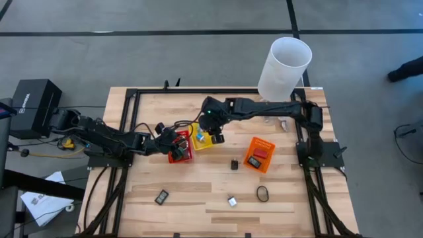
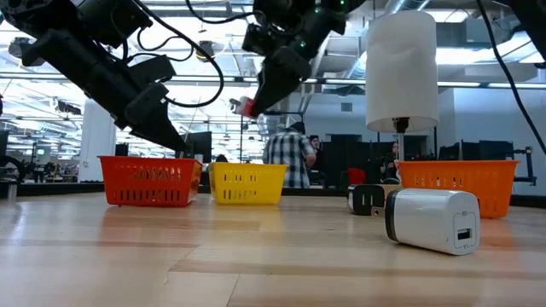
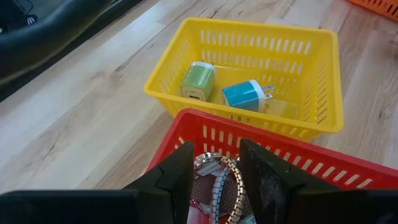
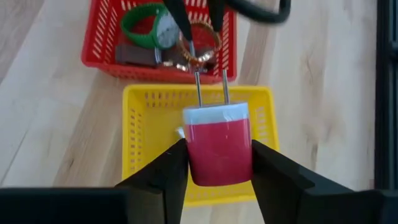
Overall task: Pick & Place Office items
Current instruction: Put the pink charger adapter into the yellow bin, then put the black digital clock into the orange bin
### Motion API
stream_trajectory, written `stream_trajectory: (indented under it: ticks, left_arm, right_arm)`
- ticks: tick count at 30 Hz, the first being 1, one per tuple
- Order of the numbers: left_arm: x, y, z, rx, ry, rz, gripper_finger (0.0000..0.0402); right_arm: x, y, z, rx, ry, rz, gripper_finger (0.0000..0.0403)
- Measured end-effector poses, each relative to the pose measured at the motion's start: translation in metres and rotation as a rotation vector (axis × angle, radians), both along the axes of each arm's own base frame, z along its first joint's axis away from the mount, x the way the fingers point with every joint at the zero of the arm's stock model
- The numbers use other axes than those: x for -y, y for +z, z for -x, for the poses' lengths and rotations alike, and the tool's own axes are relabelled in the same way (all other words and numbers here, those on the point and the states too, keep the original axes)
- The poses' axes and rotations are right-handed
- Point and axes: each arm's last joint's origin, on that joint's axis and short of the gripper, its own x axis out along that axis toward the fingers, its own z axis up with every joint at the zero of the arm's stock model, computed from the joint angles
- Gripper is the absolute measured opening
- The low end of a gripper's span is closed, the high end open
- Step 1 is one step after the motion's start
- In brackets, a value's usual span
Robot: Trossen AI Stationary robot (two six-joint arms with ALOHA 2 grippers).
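Observation:
My right gripper (image 4: pixel 217 155) is shut on a red charger block (image 4: pixel 219 146) with a white face and two metal prongs, above the yellow tray (image 1: pixel 200 144). The tray holds a green charger (image 3: pixel 198 79) and a blue one (image 3: pixel 245 94). My left gripper (image 3: pixel 216 168) is open, pointing down into the red tray (image 3: pixel 205 118). Its fingers stand on either side of a metal watch band (image 3: pixel 219 183); whether they touch it I cannot tell. The red tray also holds a green watch (image 4: pixel 146 25). My right gripper pinches the red charger's two opposite side faces (image 4: pixel 194 155) between its two fingers. The prongs (image 4: pixel 211 93) point forward, away from the wrist. The fingers slant down from the table's right side. The charger is lifted clear above the yellow tray (image 2: pixel 247 183).
An orange tray (image 1: pixel 259 154) stands right of the yellow one. A black charger (image 1: pixel 234 164), a black block (image 1: pixel 162 196), a white charger (image 1: pixel 232 201) and a black ring (image 1: pixel 263 194) lie on the near half of the table. A tall white cylinder (image 1: pixel 284 66) stands far right.

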Motion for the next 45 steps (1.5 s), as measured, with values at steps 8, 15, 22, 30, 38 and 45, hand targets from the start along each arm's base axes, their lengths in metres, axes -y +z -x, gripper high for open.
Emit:
stream_trajectory:
  ticks: [8,15,22,30,38,45]
  left_arm:
    - [0.000,0.000,0.000,0.006,0.000,0.001,0.0122]
    - [0.000,0.001,-0.001,0.021,0.002,0.006,0.0122]
    - [0.000,0.002,-0.002,0.031,0.003,0.009,0.0122]
    - [0.000,0.002,-0.002,0.039,0.004,0.011,0.0122]
    - [0.002,0.006,-0.004,0.075,-0.033,0.048,0.0122]
    - [0.009,0.019,-0.003,0.175,-0.076,0.069,0.0122]
  right_arm:
    - [-0.002,-0.028,0.004,-0.020,-0.018,-0.019,0.0124]
    - [-0.010,-0.042,0.002,0.028,-0.009,-0.019,0.0159]
    - [-0.010,-0.042,0.002,0.034,-0.074,-0.067,0.0155]
    - [-0.022,-0.043,0.002,0.019,-0.099,-0.105,0.0111]
    - [-0.063,-0.044,0.010,-0.103,0.012,-0.096,0.0103]
    - [-0.087,-0.018,0.034,-0.174,0.055,-0.099,0.0103]
